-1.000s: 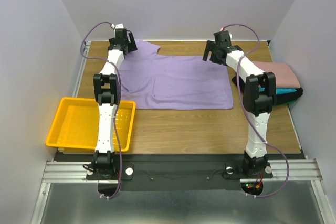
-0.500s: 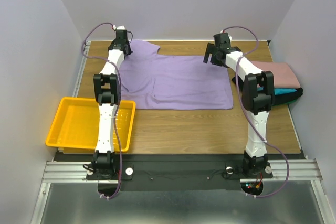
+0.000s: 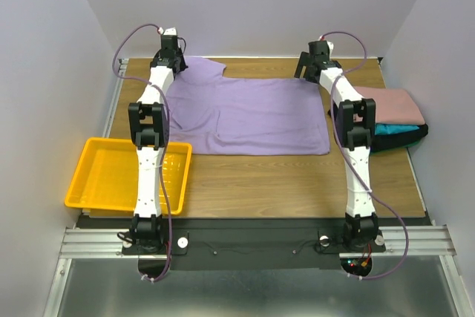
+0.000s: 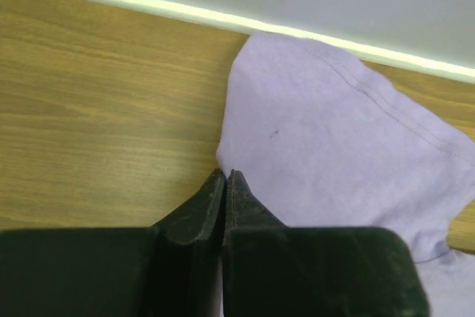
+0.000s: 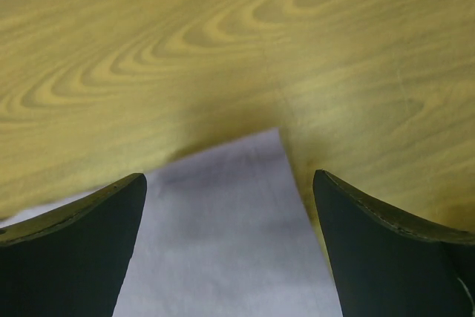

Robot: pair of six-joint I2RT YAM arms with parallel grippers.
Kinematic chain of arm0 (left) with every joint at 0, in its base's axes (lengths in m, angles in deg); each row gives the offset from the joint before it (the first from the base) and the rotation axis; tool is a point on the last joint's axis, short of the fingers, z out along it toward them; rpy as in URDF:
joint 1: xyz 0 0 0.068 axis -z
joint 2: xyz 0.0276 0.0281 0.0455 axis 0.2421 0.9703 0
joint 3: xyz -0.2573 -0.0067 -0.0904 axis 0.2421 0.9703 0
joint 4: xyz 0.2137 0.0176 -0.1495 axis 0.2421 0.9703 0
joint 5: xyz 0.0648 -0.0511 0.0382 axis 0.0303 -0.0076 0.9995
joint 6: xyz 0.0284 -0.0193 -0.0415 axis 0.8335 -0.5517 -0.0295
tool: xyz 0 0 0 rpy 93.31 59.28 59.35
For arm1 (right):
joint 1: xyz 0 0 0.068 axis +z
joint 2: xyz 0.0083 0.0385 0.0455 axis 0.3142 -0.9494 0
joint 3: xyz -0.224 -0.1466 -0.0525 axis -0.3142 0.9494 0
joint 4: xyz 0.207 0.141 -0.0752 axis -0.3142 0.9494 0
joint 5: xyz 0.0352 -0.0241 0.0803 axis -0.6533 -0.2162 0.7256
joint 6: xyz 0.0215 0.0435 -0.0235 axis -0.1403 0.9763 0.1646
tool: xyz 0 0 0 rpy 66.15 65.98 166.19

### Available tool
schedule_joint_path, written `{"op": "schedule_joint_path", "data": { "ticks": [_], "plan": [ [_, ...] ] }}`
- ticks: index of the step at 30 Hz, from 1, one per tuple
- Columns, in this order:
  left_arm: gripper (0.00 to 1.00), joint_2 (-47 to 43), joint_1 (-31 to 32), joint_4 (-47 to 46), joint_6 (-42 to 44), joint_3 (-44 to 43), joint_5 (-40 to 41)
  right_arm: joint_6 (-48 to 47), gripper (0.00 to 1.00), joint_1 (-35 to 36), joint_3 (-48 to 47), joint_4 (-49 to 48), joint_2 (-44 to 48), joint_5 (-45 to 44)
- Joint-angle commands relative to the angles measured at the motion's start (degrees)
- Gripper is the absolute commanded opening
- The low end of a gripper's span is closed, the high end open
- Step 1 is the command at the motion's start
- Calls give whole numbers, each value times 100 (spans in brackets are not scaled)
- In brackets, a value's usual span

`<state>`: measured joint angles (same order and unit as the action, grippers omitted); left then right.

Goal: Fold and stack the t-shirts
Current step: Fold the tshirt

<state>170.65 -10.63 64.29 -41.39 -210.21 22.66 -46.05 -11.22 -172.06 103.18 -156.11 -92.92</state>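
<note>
A lavender t-shirt [image 3: 245,113] lies spread flat on the wooden table. My left gripper [image 3: 174,63] is at its far left sleeve. In the left wrist view the gripper [image 4: 225,174] is shut, its tips pinching the sleeve's edge [image 4: 334,161]. Over the shirt's far right corner stands my right gripper [image 3: 311,75]. The right wrist view shows this gripper [image 5: 228,176] wide open, with the cloth corner [image 5: 223,220] lying between the fingers, untouched. At the right edge a folded dusty-pink t-shirt [image 3: 397,103] rests on a teal one [image 3: 393,129] and a black one [image 3: 414,137].
A yellow plastic tray [image 3: 74,191] sits at the near left, partly under the left arm. The back wall runs just behind both grippers. Bare wood lies between the shirt's near hem and the table's front edge [image 3: 252,217].
The left gripper has gone from open to shut at the sleeve edge. The right arm has stretched farther back, bringing its open gripper over the shirt's far right corner.
</note>
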Motion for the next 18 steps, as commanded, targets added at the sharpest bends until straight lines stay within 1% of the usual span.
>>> {"op": "schedule_joint_path", "data": {
  "ticks": [1,8,12,15,16,18],
  "plan": [
    [0,-517,-12,-269,0,94,-160,-293,100,-111,-690,-127,-283,-248],
    [0,-499,-12,-410,-97,138,-283,-532,99,-173,-1131,-197,-776,-118],
    [0,-526,-56,-401,-70,217,-221,-470,94,-182,-1122,-364,-882,137],
    [0,-561,-118,-393,-88,313,-230,-418,79,-173,-1096,-443,-917,295],
    [0,-578,-127,-393,-88,331,-274,-417,70,-173,-1061,-469,-917,339],
    [0,-605,-153,-410,-88,366,-283,-426,59,-173,-1026,-600,-926,383]
  ]
}}
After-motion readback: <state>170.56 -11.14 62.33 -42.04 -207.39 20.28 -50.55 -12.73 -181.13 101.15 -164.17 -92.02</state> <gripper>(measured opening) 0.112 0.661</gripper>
